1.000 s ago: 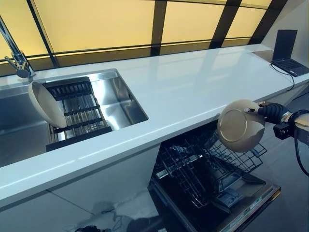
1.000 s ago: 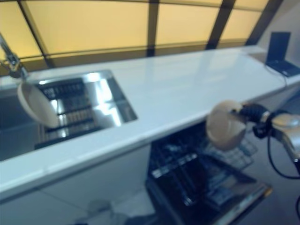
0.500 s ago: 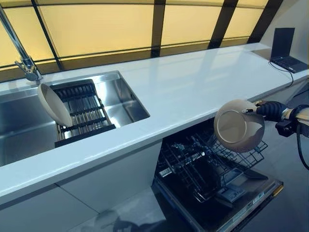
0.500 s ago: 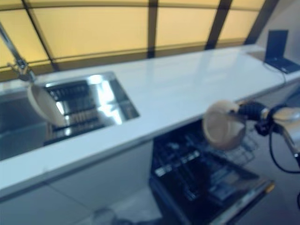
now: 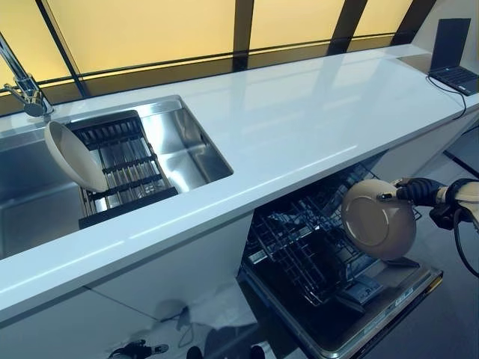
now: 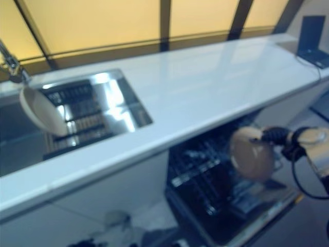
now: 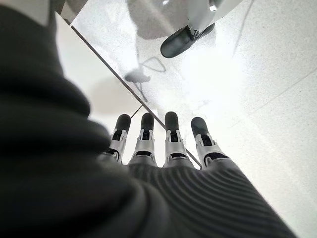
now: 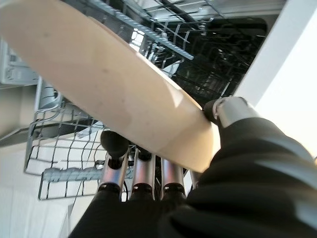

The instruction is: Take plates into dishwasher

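Note:
My right hand point(image 5: 416, 191) is shut on the rim of a beige plate point(image 5: 378, 219) and holds it on edge just above the pulled-out wire rack point(image 5: 307, 247) of the open dishwasher point(image 5: 359, 329). In the right wrist view the plate point(image 8: 104, 84) lies between thumb and fingers point(image 8: 143, 176), with the rack point(image 8: 163, 29) close behind. A second beige plate point(image 5: 75, 157) leans upright in the black drying rack point(image 5: 123, 168) in the sink point(image 5: 187, 149). My left hand point(image 7: 163, 148) shows in its wrist view, fingers straight, over the floor.
A long white counter point(image 5: 299, 127) runs over the dishwasher. A faucet point(image 5: 22, 86) stands behind the sink at the left. A laptop point(image 5: 453, 52) sits at the counter's far right end. The dishwasher door lies open low in front.
My right hand has lowered the plate from counter-edge height down to just over the dishwasher rack. The camera has shifted too.

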`<state>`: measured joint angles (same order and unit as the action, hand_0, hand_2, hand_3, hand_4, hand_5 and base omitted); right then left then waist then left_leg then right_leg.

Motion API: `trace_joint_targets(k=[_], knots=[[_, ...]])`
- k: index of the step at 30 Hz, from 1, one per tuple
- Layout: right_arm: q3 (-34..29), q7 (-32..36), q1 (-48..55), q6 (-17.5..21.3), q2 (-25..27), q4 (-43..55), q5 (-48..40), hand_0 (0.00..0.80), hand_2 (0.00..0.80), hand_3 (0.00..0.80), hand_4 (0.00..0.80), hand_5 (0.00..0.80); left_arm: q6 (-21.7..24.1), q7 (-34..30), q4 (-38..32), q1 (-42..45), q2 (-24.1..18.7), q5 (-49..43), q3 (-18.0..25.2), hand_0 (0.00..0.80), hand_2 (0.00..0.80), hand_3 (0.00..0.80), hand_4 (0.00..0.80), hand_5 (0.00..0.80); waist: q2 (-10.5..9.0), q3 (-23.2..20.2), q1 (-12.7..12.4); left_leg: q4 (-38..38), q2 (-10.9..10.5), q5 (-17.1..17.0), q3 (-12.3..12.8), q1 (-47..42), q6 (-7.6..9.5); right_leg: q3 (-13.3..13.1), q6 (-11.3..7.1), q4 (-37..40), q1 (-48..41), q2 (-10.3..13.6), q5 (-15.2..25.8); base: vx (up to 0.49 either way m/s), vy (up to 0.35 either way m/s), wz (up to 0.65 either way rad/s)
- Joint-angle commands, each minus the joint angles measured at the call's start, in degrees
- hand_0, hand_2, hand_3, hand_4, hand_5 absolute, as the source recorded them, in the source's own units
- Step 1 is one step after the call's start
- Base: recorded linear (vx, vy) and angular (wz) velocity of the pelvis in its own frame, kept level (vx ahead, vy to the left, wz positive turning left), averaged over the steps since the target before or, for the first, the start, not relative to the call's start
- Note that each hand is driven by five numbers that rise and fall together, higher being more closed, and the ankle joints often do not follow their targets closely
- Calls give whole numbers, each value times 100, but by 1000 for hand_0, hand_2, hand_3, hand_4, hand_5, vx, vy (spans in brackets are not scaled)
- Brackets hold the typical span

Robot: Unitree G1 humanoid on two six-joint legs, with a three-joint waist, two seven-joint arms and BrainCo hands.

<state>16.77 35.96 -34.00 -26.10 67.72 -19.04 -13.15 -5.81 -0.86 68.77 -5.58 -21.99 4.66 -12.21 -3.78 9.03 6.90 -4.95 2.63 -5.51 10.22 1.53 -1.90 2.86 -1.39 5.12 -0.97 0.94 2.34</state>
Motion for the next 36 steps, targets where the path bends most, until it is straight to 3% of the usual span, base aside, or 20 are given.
trace_joint_targets(k=[1, 8, 28, 36], knots=[[322, 13, -516, 377, -135, -132, 358, 800, 800, 800, 800, 800, 37, -29, 369, -81, -134, -90, -5, 0, 0, 0, 0, 0, -94, -176, -164, -5, -140, 515, 161, -173, 8, 386, -141, -114, -94, -188, -336, 0, 0, 0], [426, 104, -430, 571, -284, -31, 654, 800, 800, 800, 800, 800, 67, -52, 365, -22, -102, -100, 42, 0, 0, 0, 0, 0, -54, -162, -177, -5, -121, 497, 177, -178, -1, 428, -122, -112, -133, -184, -362, -3, -13, -2], [253, -7, 470, 183, -1387, 528, 1065, 800, 800, 800, 800, 800, 80, -98, 388, -65, -48, -61, 208, 0, 0, 0, 0, 0, 83, -8, -184, -5, -89, 458, 211, -140, -24, 567, -96, -108, -201, -161, -437, 0, 0, 0], [274, -96, 715, 342, -1667, 607, 1521, 800, 800, 800, 800, 800, 77, -109, 368, -76, -29, -7, 274, 0, 0, 0, 0, 0, 111, 53, -199, -5, -89, 457, 202, -124, -20, 607, -101, -117, -198, -151, -455, 0, 0, 0]])
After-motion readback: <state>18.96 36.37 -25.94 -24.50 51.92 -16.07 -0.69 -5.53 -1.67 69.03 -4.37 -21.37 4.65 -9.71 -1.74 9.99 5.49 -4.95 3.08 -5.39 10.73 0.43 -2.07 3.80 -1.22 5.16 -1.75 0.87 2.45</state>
